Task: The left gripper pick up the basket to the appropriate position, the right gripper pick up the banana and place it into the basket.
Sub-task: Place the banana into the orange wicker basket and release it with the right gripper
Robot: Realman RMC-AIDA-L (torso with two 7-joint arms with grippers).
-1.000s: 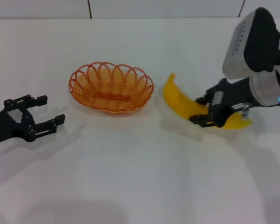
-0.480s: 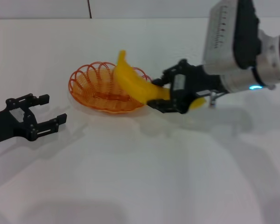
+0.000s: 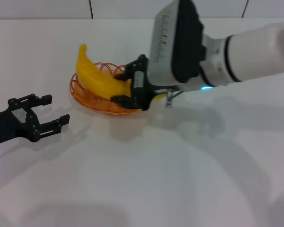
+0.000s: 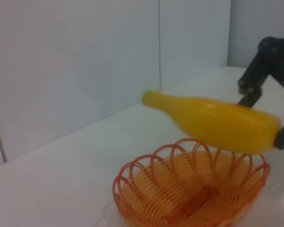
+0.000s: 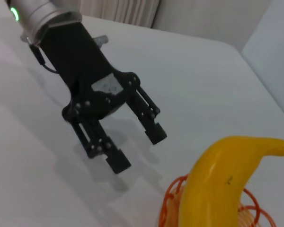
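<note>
Over the basket [image 3: 104, 92], near mid-surface: banana [image 3: 98, 78] carried by right gripper [image 3: 128, 90], fingers pinching the fruit near its lower end, long free end angled up and out past the far-left rim. Held clear of the wire, not yet resting in the bowl; left wrist view confirms a gap between banana [image 4: 217, 123] and basket [image 4: 191, 189] beneath. Probably gripped off-centre so the free end can be lowered in first, though contact point of the fingers partly hidden behind the fruit.

Left gripper [image 3: 42, 116] parked low on the surface [image 3: 142, 179], well apart from the basket on its left side, fingers spread and holding nothing. Seen also from the right wrist view as left gripper [image 5: 132, 142], fingers apart, pointing toward the basket [image 5: 213, 208]. Basket sitting flat, apparently already placed.

Edges and room: banana [image 5: 217, 189] longer than the bowl is wide, so overhang on the scalloped rim likely on release; needs lining up with the oval's long axis. Open surface all round the basket, wall well behind. Risk judged: free end catching a wire loop and tipping or sliding the light basket. Left gripper far enough off not to obstruct the descent.
</note>
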